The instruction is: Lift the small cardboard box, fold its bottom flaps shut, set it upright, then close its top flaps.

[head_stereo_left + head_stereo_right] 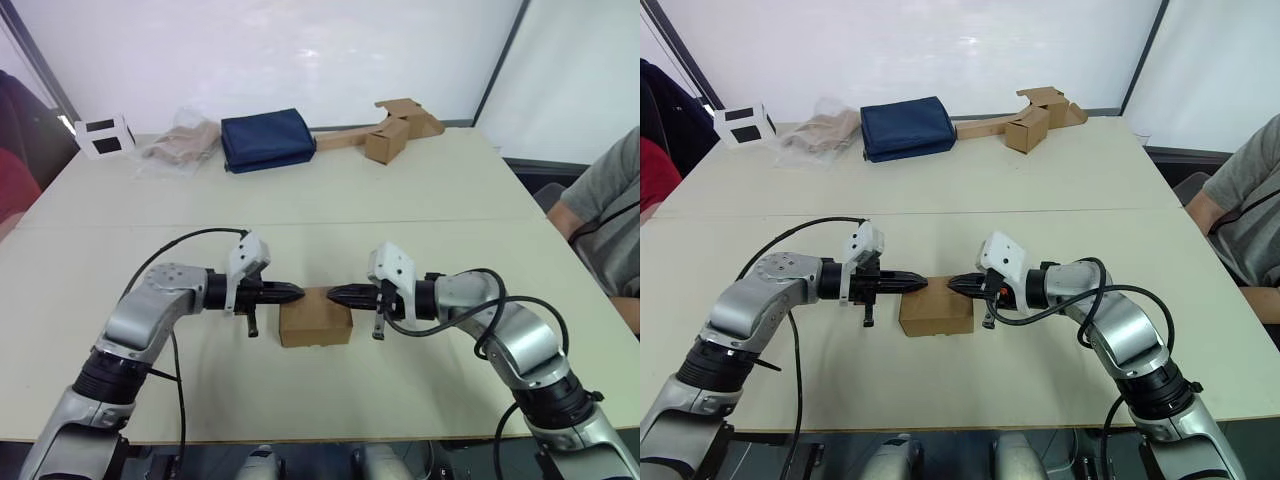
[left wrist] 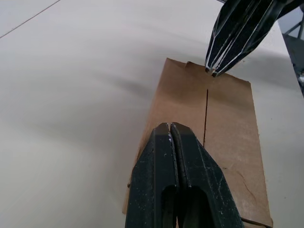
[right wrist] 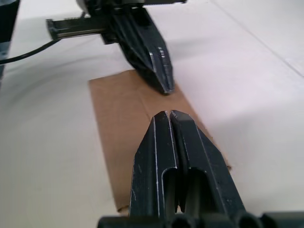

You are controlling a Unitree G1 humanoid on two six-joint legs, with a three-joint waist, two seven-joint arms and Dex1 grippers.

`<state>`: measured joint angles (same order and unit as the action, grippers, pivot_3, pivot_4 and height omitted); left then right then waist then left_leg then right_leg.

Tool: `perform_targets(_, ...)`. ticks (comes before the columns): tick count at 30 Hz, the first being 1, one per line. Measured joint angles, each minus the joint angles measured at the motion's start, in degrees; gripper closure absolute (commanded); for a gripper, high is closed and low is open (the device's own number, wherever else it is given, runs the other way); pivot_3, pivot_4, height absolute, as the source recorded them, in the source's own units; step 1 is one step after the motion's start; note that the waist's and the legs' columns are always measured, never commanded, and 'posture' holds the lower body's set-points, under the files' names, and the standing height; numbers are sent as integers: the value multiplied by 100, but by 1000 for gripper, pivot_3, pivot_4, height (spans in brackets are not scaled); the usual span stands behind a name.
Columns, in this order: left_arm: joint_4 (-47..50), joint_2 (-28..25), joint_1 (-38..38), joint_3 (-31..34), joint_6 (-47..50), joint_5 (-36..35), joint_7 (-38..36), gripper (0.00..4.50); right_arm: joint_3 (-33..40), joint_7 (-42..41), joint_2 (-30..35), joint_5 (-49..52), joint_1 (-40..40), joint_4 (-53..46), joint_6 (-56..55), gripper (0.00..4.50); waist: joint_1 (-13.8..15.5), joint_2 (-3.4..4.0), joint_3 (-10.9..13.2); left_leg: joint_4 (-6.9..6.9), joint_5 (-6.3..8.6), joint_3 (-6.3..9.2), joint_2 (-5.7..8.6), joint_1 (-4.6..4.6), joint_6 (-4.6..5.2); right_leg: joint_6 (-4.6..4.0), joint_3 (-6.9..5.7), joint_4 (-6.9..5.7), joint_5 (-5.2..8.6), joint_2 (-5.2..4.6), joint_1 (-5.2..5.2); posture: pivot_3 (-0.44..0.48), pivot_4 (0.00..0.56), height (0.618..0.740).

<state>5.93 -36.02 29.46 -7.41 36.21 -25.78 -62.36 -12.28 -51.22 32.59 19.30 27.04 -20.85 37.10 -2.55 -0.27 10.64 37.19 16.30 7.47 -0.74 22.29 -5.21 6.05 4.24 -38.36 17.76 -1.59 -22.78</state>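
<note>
The small cardboard box (image 1: 315, 328) is sitting on the table (image 1: 420, 190) closest in, top flaps lying flat. Left of the box, the left gripper (image 1: 298, 293) is hovering over its edge, fingers pressed together on nothing. Right of the box, the right gripper (image 1: 333, 295) is doing likewise. The box looks light and stiff yet crushable; squeezing opposite side walls seems safest.

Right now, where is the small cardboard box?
The small cardboard box sits on the near part of the table, straight ahead in the head views, between the shut left gripper and the shut right gripper, whose tips are apart above it.
</note>
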Motion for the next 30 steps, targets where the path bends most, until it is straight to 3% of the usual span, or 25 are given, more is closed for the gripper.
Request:
perform_targets(11, 639, 15, -32, 194, 369, -236, 395, 4483, -241, 184, -114, -235, 128, 312, -236, 4500, 0, 0, 0, -1, 0, 0, 0, 1, 0, 0, 0, 1, 0, 0, 0, 0, 150, 740)
perform_targets(17, 658, 34, -288, -85, 291, -13, 511, 4483, -481, 135, -110, -446, 131, 391, -372, 4500, 0, 0, 0, -1, 0, 0, 0, 0, 0, 0, 0, 0, 0, 0, -1, 0, 150, 740)
perform_targets(30, 637, 305, -509, 136, 59, -18, 903, 4483, -484, 161, -258, -573, 105, 526, -545, 4500, 2, 0, 0, 0, 0, 0, 0, 0, 0, 0, 0, 0, 0, -1, 0, 0, 150, 740)
